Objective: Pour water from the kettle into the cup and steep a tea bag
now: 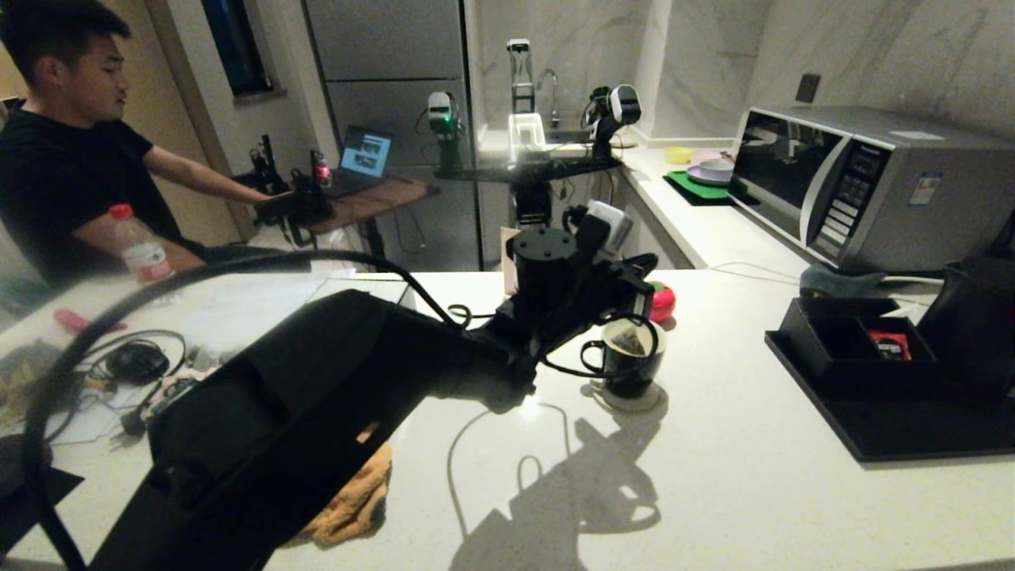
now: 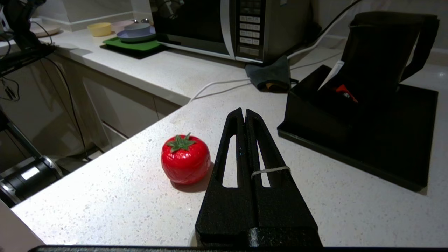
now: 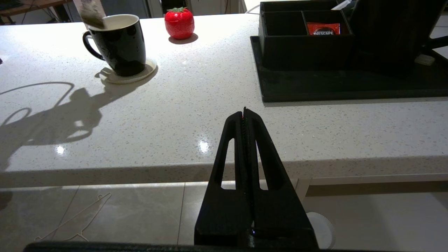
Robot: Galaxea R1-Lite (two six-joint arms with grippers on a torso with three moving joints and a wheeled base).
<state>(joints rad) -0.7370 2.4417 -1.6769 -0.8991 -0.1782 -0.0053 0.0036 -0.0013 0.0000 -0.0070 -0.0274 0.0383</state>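
Black ceramic cup [image 1: 630,361] with a white inside stood on a pale coaster [image 1: 632,396] mid-counter, the greyish-tan tea bag [image 1: 630,341] hanging at its rim below the left gripper [image 2: 244,113], whose jaws were pressed together on the bag's thin string. Open white stone counter [image 1: 714,476] lay toward the near edge. Rightward, a red sachet [image 3: 323,28] read "NESCAFE" beside the matte black kettle [image 1: 979,317]. The right gripper [image 3: 244,112] hung closed and empty above counter height.
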